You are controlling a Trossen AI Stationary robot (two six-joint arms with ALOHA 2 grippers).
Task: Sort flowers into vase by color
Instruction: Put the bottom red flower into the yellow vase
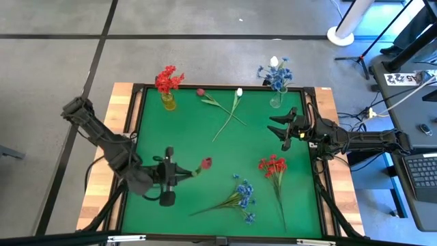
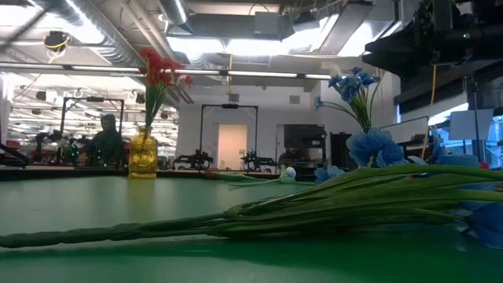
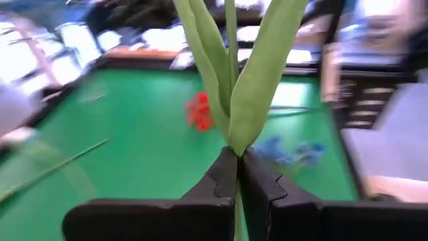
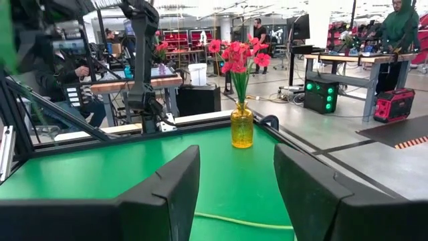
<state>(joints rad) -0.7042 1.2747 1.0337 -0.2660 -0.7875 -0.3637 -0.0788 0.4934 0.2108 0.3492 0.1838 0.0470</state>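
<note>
The left end effector (image 1: 179, 175) clamps the green stem of a red-pink tulip (image 1: 205, 162) above the near-left part of the green table (image 1: 205, 137), its fingers (image 3: 224, 177) pinched together just below where the long leaves fan out, so the bud points away from the arm toward the middle of the mat. The flower is held clear of the surface, presumably for a carry to the yellow vase (image 1: 168, 101) at the far-left edge, which already holds a red blossom cluster (image 1: 167, 79); a grip high on the stem would leave enough length free to drop into the neck.

The right end effector (image 1: 285, 130) waits over the right side of the table with its fingers partly open and nothing between them, facing across the mat toward the yellow vase.

At the far right, a clear vase (image 1: 276, 100) carries blue blossoms and a white bud (image 1: 274, 62), suggesting the cool colours are collected there. Four flowers remain flat on the mat: a second red-pink tulip (image 1: 201, 92) and a white tulip (image 1: 239, 92) with stems crossed in the middle, a red cluster (image 1: 272, 165) near the right edge, and a blue cluster (image 1: 244, 193) toward the front, all within reach of either arm.
</note>
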